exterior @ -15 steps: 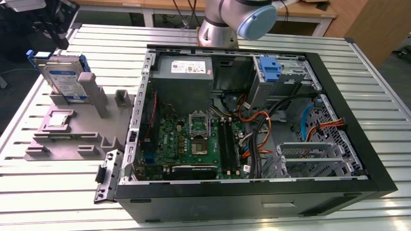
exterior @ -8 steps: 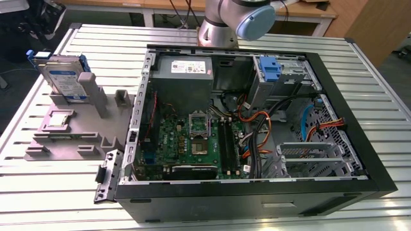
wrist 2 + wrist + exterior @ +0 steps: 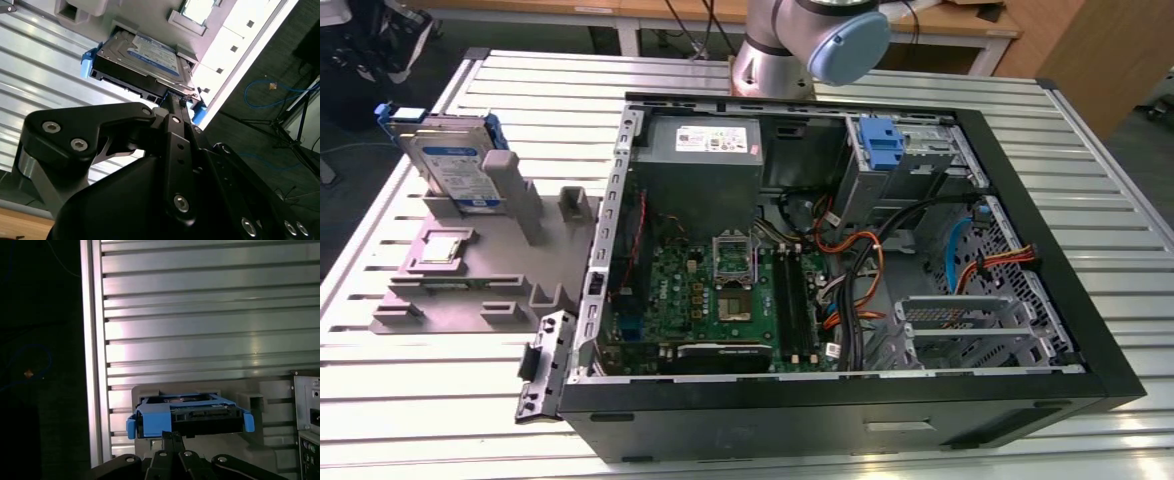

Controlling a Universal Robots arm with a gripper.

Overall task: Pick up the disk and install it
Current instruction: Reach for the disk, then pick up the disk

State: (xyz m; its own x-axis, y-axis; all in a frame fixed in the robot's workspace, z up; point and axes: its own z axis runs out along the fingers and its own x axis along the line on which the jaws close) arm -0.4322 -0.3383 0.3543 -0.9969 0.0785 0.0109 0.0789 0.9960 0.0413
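Note:
The disk stands on edge in a slot of a grey fixture at the exterior view's left. It is silver-grey with a white-and-blue label and a blue frame. In the second wrist view the disk lies just past my gripper, whose black fingers are drawn together. In the first wrist view the disk shows its connector edge above the gripper. The fingers hold nothing that I can see, and the disk sits in its fixture.
An open computer case lies on the ribbed metal table, with a motherboard, cables, a grey power supply box and a blue bracket at its far end. The arm's base stands behind the case.

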